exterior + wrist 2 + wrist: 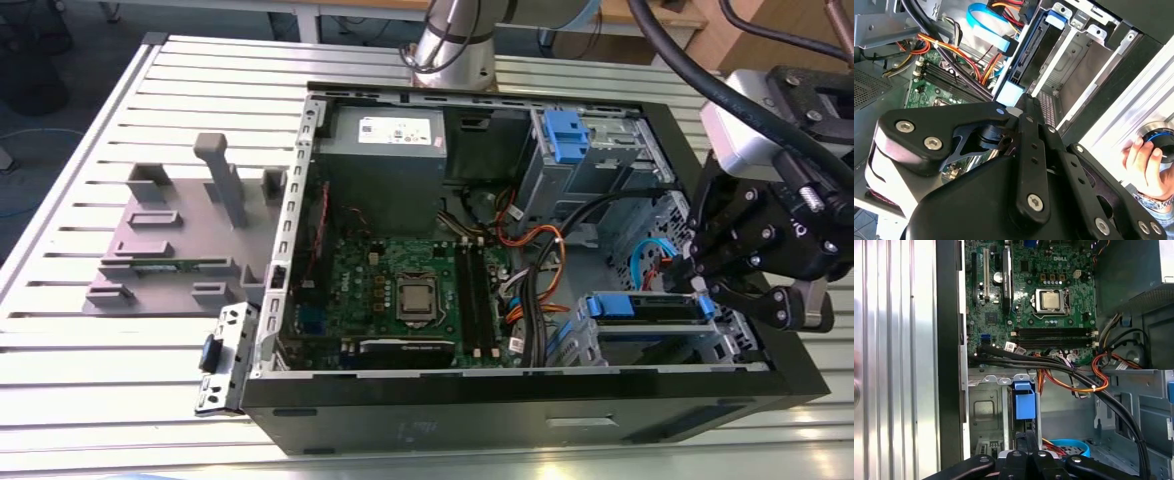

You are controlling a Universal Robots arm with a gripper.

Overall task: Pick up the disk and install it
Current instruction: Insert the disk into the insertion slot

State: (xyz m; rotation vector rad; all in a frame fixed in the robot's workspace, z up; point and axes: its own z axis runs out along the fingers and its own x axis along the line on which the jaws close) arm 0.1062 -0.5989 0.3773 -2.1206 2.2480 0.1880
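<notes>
A: Where is the disk right now?

B: In the exterior view the disk sits in the drive cage of the open computer case, at about four o'clock from the motherboard. Its blue bracket faces up, and the blue tab shows edge-on in the first wrist view.

A: And the gripper?

B: The gripper hangs right at the disk's end nearest the exterior view's right, inside the case wall. In the second wrist view its black linkage meets at the blue-and-white end of the disk. The fingers look drawn narrow against it, but I cannot tell whether they actually clamp it.

A: Anything else in the case?

B: A grey power-supply box lies at twelve o'clock from the motherboard, with orange and black cables running between the board and the cage. A second blue bracket stands at about one o'clock.

A: Outside the case?

B: A grey plastic stand with upright posts rests on the slatted table, at nine o'clock from the case. In the second wrist view a person's hand grips a round knob.
</notes>
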